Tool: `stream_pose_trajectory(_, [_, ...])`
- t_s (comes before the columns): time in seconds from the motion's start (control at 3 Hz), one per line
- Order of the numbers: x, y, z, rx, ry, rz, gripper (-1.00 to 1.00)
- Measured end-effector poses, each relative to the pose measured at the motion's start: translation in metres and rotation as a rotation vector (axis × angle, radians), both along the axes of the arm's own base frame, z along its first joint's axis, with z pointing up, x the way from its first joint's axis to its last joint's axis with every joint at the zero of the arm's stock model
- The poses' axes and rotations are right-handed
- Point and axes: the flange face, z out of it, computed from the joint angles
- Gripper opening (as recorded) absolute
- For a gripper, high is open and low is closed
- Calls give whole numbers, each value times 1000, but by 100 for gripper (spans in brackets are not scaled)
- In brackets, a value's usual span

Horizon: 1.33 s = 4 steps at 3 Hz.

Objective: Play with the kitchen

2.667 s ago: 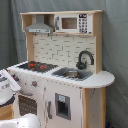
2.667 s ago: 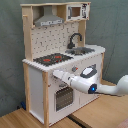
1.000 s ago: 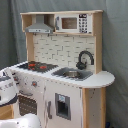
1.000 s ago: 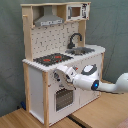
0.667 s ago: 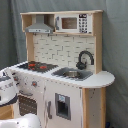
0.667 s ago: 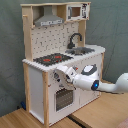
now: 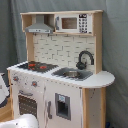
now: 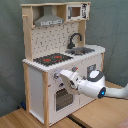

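In the second exterior view the tool (image 8: 66,76) is a little way back from the kitchen (image 8: 60,55) front, just below the stovetop (image 8: 52,59) and above the oven door (image 8: 62,97). Can't tell if it's wide or narrow.

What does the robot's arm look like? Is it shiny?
The arm is smooth, rounded and white, with a black joint band and a small blue light near the wrist. Its pincer is white too. No loose cables show.
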Motion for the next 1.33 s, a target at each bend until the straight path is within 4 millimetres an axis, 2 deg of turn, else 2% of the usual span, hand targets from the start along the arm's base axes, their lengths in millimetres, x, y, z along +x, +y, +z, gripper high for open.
stream_pose_trajectory(0.67, [-28, 5, 6, -69, -80, -92, 100])
stream_pose_trajectory(1.0, [-40, 2, -4, -61, -97, -142, 100])
stream_pose_trajectory(1.33, [-57, -3, -28, -50, -117, -177, 100])
